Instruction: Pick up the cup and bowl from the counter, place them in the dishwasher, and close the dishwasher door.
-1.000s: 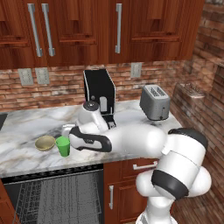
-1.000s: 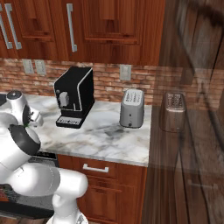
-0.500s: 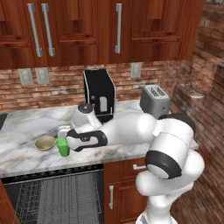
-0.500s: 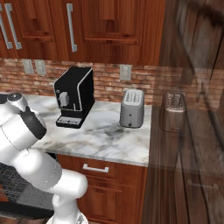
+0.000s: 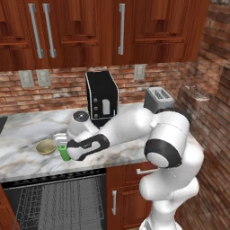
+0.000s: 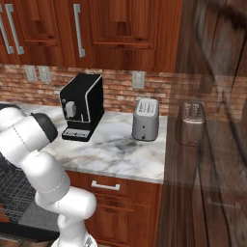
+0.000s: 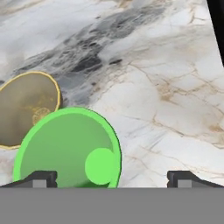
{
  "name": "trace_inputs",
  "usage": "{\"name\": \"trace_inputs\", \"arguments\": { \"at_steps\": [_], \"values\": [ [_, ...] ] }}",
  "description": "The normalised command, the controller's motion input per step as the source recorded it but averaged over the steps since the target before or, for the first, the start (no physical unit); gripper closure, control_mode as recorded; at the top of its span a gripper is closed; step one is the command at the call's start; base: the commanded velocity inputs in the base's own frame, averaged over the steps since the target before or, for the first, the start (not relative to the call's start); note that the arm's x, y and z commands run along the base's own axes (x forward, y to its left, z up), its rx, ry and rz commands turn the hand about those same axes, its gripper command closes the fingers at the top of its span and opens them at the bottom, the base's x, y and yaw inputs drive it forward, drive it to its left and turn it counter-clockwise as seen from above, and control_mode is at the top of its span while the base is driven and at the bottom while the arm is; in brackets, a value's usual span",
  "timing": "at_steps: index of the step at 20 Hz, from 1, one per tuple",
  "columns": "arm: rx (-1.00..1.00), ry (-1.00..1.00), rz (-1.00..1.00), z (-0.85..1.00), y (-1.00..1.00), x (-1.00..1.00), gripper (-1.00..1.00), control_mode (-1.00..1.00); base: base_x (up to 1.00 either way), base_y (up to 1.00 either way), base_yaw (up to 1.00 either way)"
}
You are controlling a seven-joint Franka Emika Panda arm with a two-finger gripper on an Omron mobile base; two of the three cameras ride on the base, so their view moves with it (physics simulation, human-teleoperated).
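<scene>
- One green cup and one tan bowl stand on the marbled counter; one black coffee machine and one grey toaster stand farther back by the brick wall, and one dishwasher sits open below the counter edge.
- The gripper hangs just above the counter with its two dark fingertips spread as wide as they go, holding nothing.
- In the hand view the cup sits directly under the gripper, offset toward one fingertip, so that this tip overlaps the cup's rim while the other tip stands over bare stone; whether anything touches the cup cannot be told.
- The bowl lies just beyond the cup on the same side, so close that their rims look to meet in the hand view.
- In the left base view the gripper is above the cup, with the bowl just beside it, away from the arm.
- The cup is a smooth, bright green round tumbler seen from above, open mouth up, with a paler disc for its bottom.
- The bowl is shallow and round, olive-beige inside with a thin yellowish rim.
- The counter is polished white stone with grey and brown veins.
- The dishwasher shows grey wire racks in a black interior, below and in front of the gripper.
</scene>
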Motion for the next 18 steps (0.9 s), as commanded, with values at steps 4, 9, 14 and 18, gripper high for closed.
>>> {"name": "trace_inputs", "arguments": {
  "at_steps": [4, 9, 14, 18],
  "values": [
    [0.00, 0.00, 0.00, -0.10, 0.06, 0.17, -1.00, -1.00, 0.00, 0.00, 0.00],
    [0.00, 0.00, -0.01, -0.14, 0.07, 0.18, -1.00, -1.00, 0.00, 0.00, 0.00],
    [0.00, 0.00, -0.01, -0.17, 0.10, 0.17, 1.00, -1.00, 0.00, 0.00, 0.00],
    [0.00, 0.00, 0.00, -0.15, 0.03, 0.00, 1.00, -1.00, 0.00, 0.00, 0.00]
  ]
}}
